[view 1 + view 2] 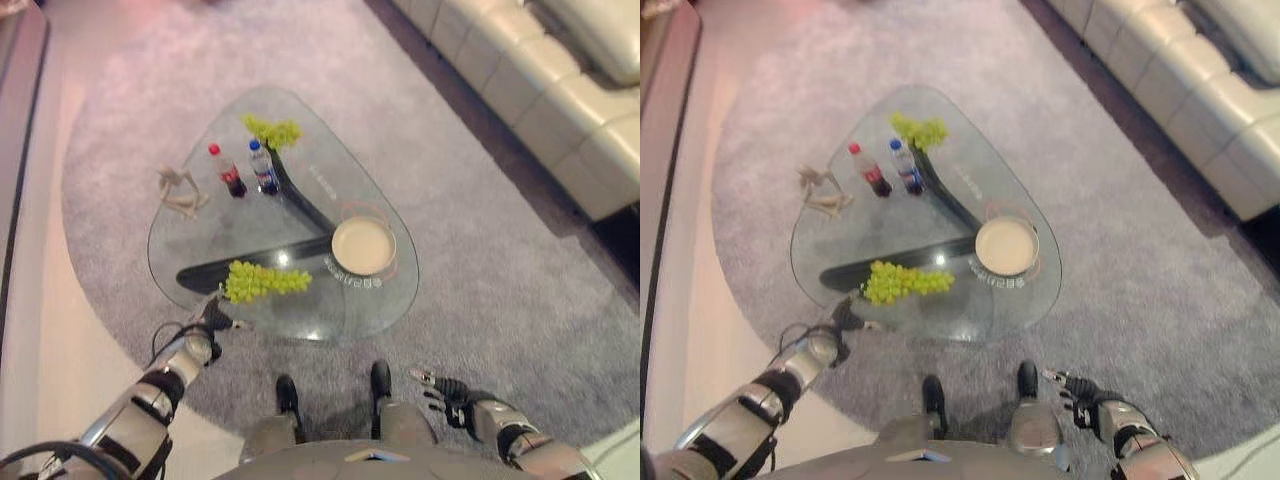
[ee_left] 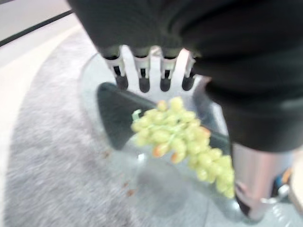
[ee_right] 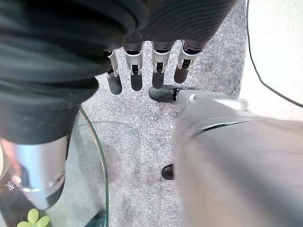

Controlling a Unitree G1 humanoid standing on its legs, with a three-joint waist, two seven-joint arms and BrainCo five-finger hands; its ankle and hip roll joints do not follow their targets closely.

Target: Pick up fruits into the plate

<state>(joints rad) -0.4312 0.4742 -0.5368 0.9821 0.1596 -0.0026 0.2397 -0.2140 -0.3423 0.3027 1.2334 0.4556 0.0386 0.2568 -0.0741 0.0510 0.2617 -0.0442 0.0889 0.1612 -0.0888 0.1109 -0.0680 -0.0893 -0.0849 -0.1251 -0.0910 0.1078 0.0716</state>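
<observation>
The left robot hand [image 1: 212, 318] hovers at the near edge of the glass tabletop [image 1: 190, 215], fingers [image 2: 142, 75] straight and empty, just short of the near grape bunch [image 1: 262, 281]. A shallow closure could strip loose grapes or nudge the bunch off the smooth glass edge. A second grape bunch [image 1: 273, 130] lies at the far side behind two bottles [image 1: 247, 170], which a long reach might topple. The plate [image 1: 363, 246] sits empty to the right. The right robot hand [image 1: 447, 390] hangs relaxed and empty, low beside the tabletop
</observation>
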